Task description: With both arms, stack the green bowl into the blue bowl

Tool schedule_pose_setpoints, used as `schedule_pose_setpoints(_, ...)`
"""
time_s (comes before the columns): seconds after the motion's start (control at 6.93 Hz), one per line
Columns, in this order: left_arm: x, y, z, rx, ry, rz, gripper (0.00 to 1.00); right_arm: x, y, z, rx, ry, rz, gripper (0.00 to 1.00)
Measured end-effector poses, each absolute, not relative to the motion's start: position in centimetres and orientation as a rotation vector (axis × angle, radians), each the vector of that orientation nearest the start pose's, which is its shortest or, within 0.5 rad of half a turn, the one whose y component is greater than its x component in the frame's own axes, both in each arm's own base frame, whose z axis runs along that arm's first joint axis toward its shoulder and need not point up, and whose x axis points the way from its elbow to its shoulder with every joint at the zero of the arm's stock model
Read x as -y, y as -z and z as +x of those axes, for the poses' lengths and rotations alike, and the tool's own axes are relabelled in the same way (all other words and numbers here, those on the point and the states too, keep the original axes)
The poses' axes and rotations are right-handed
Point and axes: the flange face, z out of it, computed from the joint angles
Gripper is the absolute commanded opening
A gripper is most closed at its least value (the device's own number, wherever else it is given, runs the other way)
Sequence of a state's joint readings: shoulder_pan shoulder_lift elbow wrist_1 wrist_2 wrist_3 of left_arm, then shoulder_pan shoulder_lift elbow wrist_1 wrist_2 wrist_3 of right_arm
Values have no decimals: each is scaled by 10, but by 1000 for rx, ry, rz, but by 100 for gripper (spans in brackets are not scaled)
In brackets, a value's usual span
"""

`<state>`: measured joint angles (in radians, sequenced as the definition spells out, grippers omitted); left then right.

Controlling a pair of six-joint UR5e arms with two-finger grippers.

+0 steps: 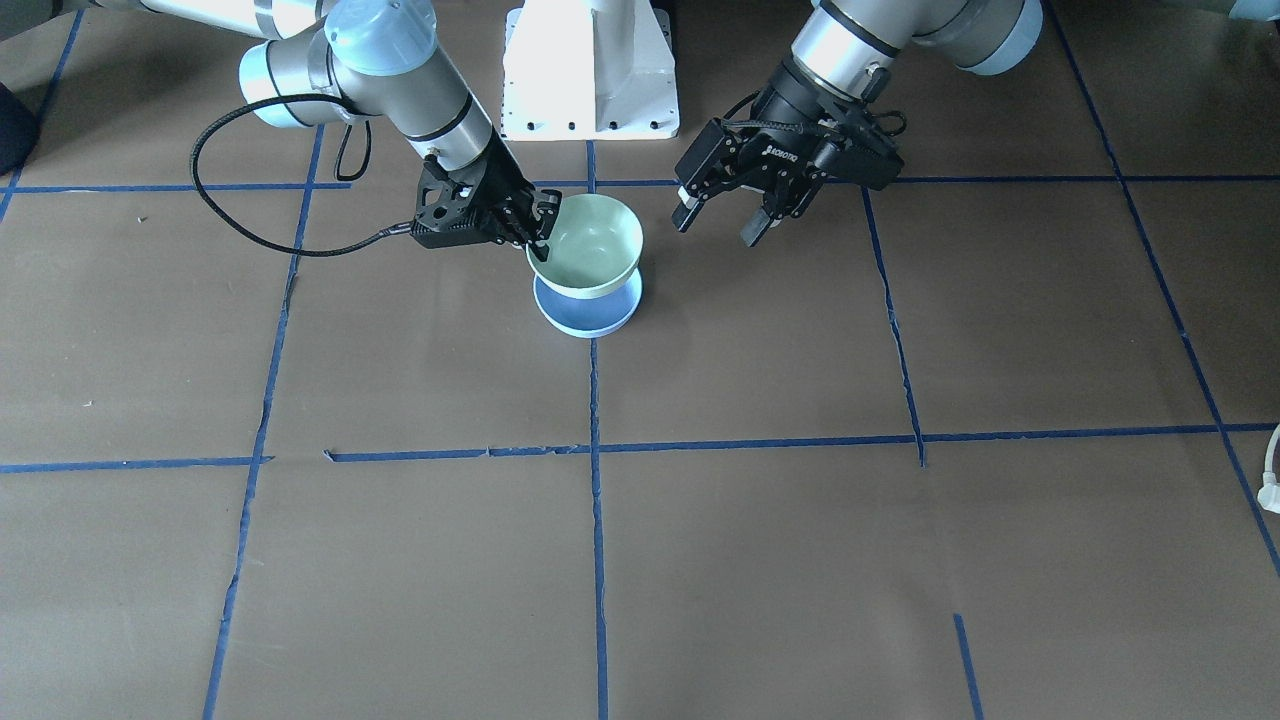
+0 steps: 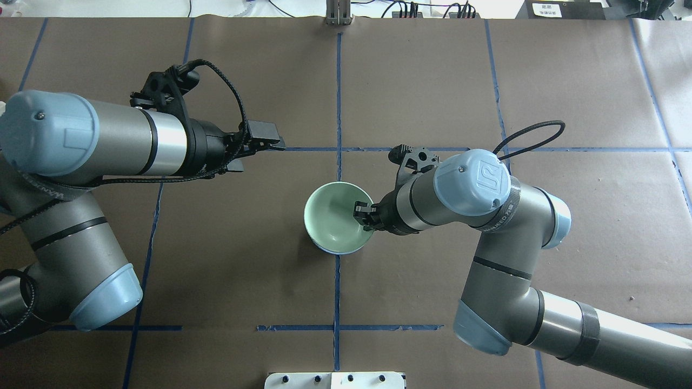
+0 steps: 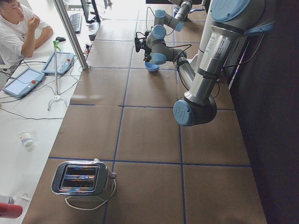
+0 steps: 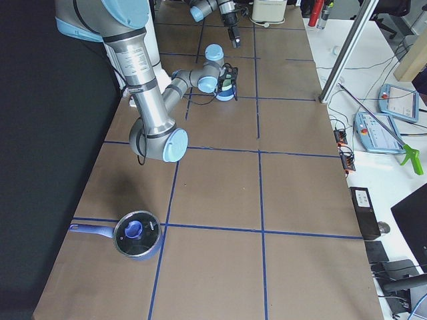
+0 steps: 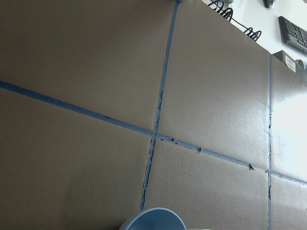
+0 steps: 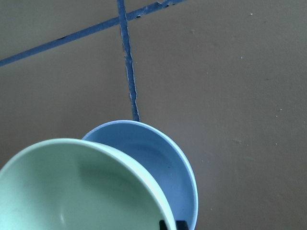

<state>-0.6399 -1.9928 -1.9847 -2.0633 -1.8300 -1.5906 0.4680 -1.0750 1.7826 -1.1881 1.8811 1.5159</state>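
My right gripper (image 1: 540, 235) is shut on the rim of the mint-green bowl (image 1: 590, 245) and holds it upright directly over the pale blue bowl (image 1: 590, 312), which rests on the table. I cannot tell whether the two bowls touch. In the overhead view the green bowl (image 2: 335, 224) hides nearly all of the blue bowl (image 2: 328, 252), with the right gripper (image 2: 363, 216) at its right rim. The right wrist view shows the green bowl (image 6: 72, 191) over the blue bowl (image 6: 163, 163). My left gripper (image 1: 720, 215) is open and empty, hovering beside the bowls.
The white pedestal base (image 1: 590, 70) stands behind the bowls. A toaster (image 3: 81, 177) sits at the table's left end and a lidded blue pot (image 4: 137, 235) at its right end. An operator (image 3: 18, 28) sits at a side desk.
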Motion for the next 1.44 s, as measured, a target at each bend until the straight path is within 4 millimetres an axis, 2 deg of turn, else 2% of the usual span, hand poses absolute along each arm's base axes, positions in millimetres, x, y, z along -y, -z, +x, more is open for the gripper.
schedule_pose_setpoints(0.14,418,-186,381,-1332,386,194,99,378,-240,-524,1105,-204,11,99)
schedule_pose_setpoints(0.43,417,-186,382,-1331,385,193,99,390,-239,-543,1084,-244,12,100)
schedule_pose_setpoints(0.58,417,-186,382,-1331,385,193,99,394,-236,-540,1086,-266,21,100)
schedule_pose_setpoints(0.72,417,-189,382,-1327,385,192,99,395,-233,-521,1095,-281,29,100)
schedule_pose_setpoints(0.87,416,-200,381,-1309,382,181,99,395,-242,-482,1092,-298,27,100)
schedule_pose_setpoints(1.01,416,-217,379,-1277,367,167,99,403,-265,-432,1072,-313,20,100)
schedule_pose_setpoints(1.15,420,-242,374,-1226,325,174,99,419,-303,-375,1030,-293,27,100)
schedule_pose_setpoints(1.3,422,-278,363,-1156,266,198,99,436,-346,-315,981,-231,57,100)
schedule_pose_setpoints(1.44,427,-320,340,-1080,207,220,99,454,-392,-252,931,-151,96,100)
